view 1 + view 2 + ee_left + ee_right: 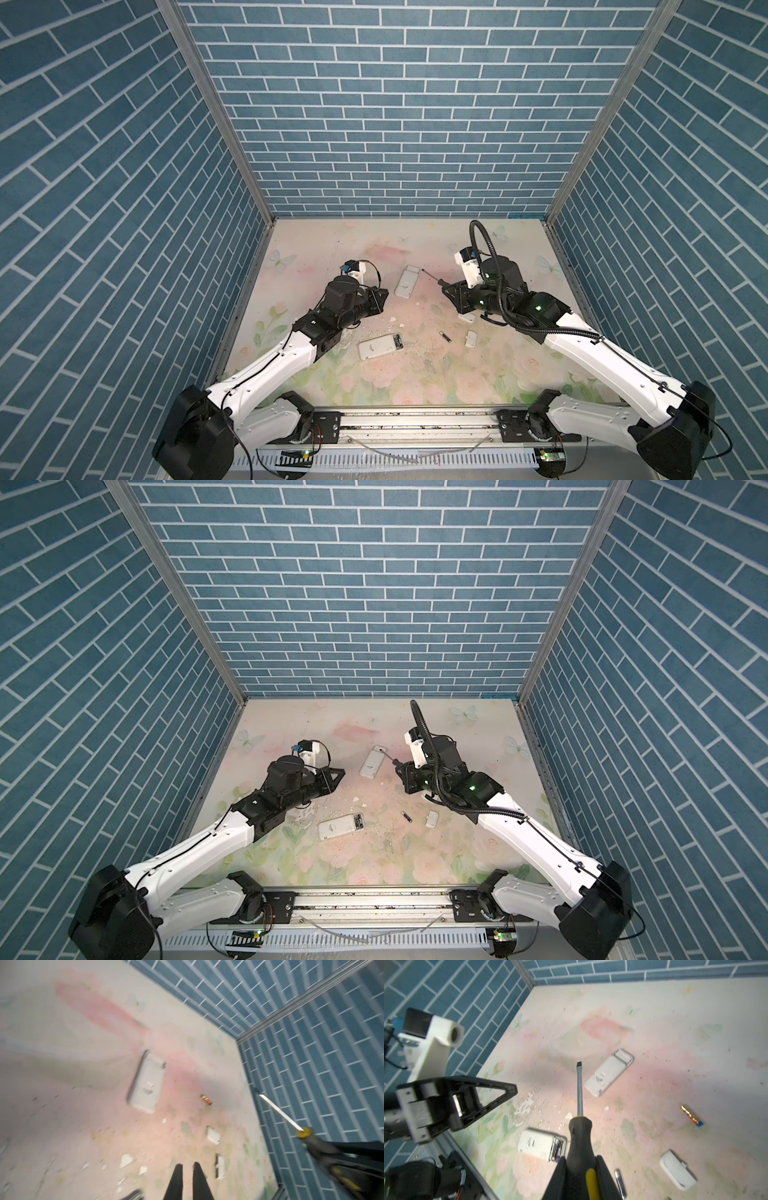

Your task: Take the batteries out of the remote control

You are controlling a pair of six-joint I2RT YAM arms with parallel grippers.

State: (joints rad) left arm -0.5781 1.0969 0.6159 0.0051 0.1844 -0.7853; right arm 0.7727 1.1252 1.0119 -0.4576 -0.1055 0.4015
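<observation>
Prying cells from the near remote looks like the step in hand.
The right end effector (580,1160) pinches a screwdriver (579,1093). The left end effector (187,1167) is almost pressed together and empty. Batteries (558,1147) sit in the near remote (535,1145); a loose battery (692,1119) lies on the worktop (675,1032). Next the screwdriver should probably come down into that bay, where the left arm crowds it and the walls stand well apart.
</observation>
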